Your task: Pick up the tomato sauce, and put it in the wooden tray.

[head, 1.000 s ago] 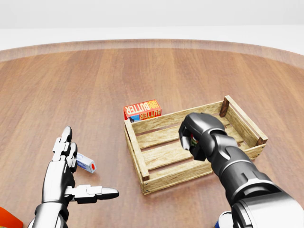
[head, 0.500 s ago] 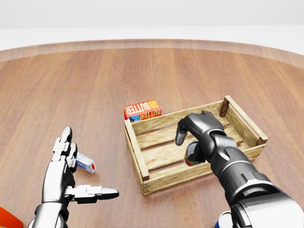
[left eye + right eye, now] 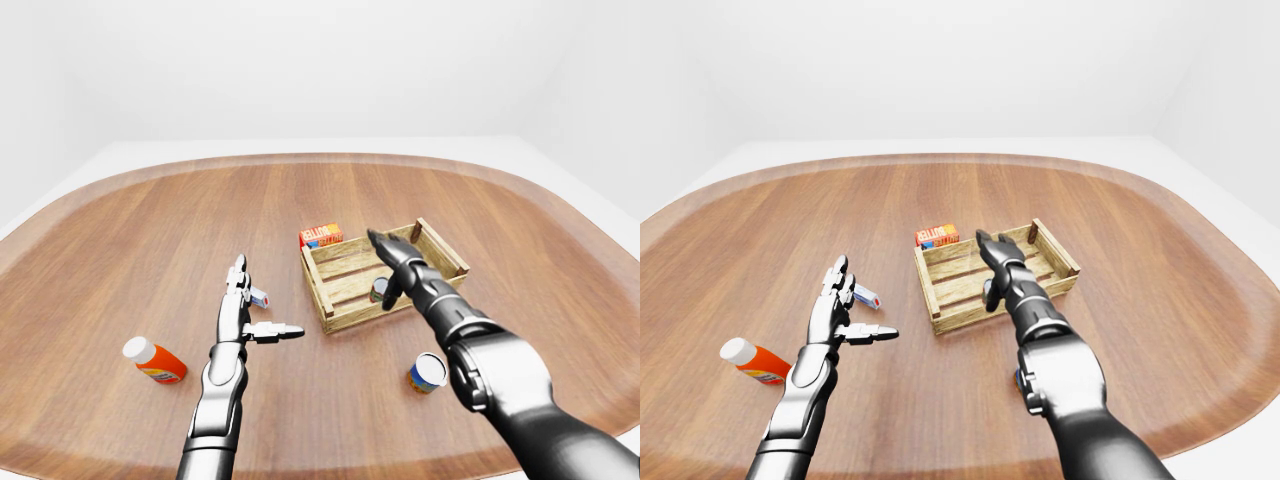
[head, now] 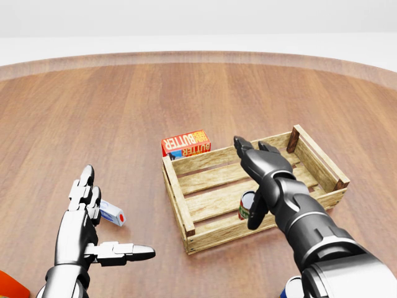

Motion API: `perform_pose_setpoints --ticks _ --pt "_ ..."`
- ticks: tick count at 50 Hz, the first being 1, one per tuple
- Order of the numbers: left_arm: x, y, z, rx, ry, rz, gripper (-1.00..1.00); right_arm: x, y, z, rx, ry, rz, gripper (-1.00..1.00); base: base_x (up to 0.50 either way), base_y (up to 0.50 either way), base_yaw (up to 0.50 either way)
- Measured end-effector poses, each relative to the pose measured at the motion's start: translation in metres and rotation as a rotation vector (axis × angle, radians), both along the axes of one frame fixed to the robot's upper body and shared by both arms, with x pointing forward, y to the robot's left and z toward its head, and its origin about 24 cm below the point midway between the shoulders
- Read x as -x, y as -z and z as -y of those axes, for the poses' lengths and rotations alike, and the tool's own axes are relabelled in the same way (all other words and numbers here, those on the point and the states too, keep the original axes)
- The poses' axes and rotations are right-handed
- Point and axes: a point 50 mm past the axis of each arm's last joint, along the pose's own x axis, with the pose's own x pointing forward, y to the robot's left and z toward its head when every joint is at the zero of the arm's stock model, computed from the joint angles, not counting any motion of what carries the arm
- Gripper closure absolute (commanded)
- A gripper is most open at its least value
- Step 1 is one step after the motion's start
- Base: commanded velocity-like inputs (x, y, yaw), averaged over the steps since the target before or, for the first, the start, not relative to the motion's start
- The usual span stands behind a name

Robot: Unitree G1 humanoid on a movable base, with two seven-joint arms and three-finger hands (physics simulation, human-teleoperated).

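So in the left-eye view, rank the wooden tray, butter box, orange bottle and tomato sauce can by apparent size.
1. wooden tray
2. orange bottle, though it sits nearer the camera
3. butter box
4. tomato sauce can, partly hidden

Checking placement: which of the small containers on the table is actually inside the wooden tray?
The tomato sauce, upright on the slats of the wooden tray beside the open right robot hand. The blue cup and orange bottle are on the table outside it.

A rounded wooden table [image 3: 150, 220] is seen bearing a slatted wooden tray [image 4: 181, 198], a butter box [image 4: 186, 143] just beside its top-left corner, a small white tube [image 4: 112, 213], an orange bottle [image 3: 154, 361] standing upright, and a blue-banded cup [image 3: 427, 372].
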Motion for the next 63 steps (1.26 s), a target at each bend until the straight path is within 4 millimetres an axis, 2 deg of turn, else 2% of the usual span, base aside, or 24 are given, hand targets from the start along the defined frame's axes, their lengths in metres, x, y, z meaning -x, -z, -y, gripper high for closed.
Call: perform_pose_setpoints --ticks 12,27,63 --pt "0.0 0.0 0.0 0.0 0.0 0.0 -1.0 -0.003 -0.005 -0.001 0.004 -0.002 0.018 -1.0 0.0 0.0 0.0" --pt "0.0 0.0 0.0 0.0 0.0 0.0 -1.0 -0.014 -0.029 -0.003 0.019 -0.015 0.086 -1.0 0.0 0.0 0.0" --pt "0.0 0.0 0.0 -0.005 0.0 -0.001 -1.0 -0.041 -0.12 0.001 0.105 -0.03 0.368 -1.0 0.0 0.0 0.0"
